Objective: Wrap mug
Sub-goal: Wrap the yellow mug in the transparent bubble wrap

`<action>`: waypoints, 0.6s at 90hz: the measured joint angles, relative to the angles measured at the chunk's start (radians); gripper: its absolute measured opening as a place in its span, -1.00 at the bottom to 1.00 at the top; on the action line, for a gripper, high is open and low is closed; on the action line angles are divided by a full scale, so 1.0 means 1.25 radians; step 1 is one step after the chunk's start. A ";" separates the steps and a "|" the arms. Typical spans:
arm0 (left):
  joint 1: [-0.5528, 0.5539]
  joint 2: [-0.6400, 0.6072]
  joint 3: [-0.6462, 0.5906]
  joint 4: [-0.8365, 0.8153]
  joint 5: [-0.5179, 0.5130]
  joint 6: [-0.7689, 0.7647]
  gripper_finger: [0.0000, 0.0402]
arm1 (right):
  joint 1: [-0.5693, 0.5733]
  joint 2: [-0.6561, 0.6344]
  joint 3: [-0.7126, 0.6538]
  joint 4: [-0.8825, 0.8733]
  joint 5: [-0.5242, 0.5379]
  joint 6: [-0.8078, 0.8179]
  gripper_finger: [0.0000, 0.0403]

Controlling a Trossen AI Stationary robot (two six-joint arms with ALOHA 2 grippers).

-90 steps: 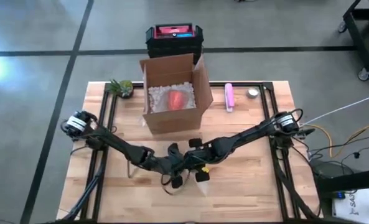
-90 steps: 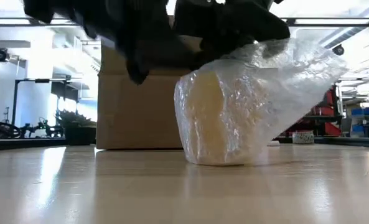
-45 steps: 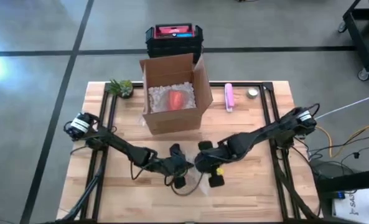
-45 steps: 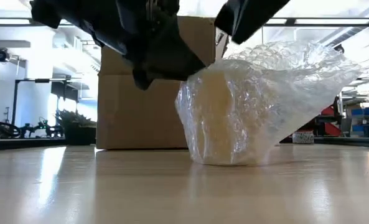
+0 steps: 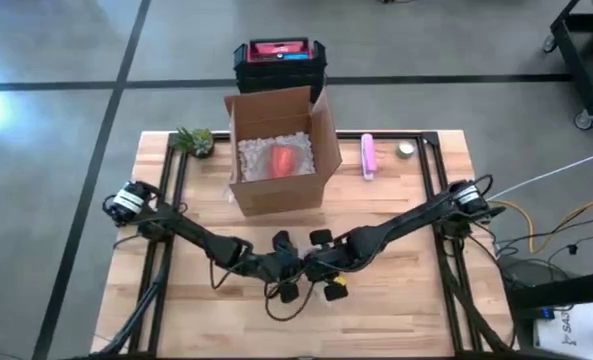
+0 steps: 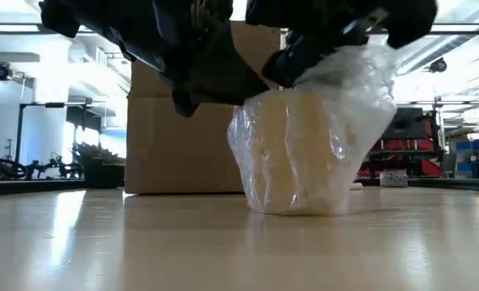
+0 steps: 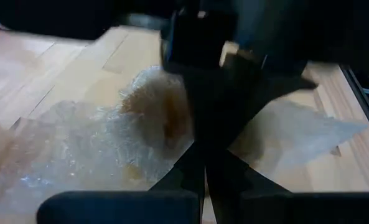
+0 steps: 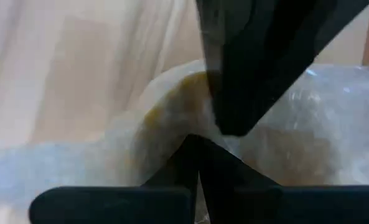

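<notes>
Both grippers meet over the mug (image 6: 308, 153) near the table's (image 5: 416, 300) front edge, left gripper (image 5: 288, 270) and right gripper (image 5: 326, 268) each pinching bubble wrap (image 6: 360, 89).

Little text to read here: only a few printed letters, "SA" among them, come through on the white sheet at the high view's bottom right. The cardboard box (image 5: 276, 150) shows plain brown walls, nothing printed on them from above or from table height. The black case (image 5: 278, 62) behind the table carries a red panel with a blue patch beside it, but whatever is on it is too small to make out. The pink object (image 5: 369, 156) and the small round tin (image 5: 406, 149) beside it show no lettering either. Shelves in the room beyond hold boxes, their markings unreadable.
</notes>
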 joint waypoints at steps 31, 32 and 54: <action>0.000 0.001 0.000 0.003 -0.002 0.001 -1.00 | 0.002 -0.035 0.037 -0.087 0.004 -0.041 -1.00; 0.000 0.001 0.000 0.003 -0.002 0.001 -1.00 | 0.002 -0.040 0.039 -0.091 0.004 -0.041 -1.00; 0.000 0.001 0.000 0.003 -0.002 0.001 -1.00 | 0.002 -0.131 0.048 -0.078 -0.041 -0.007 -1.00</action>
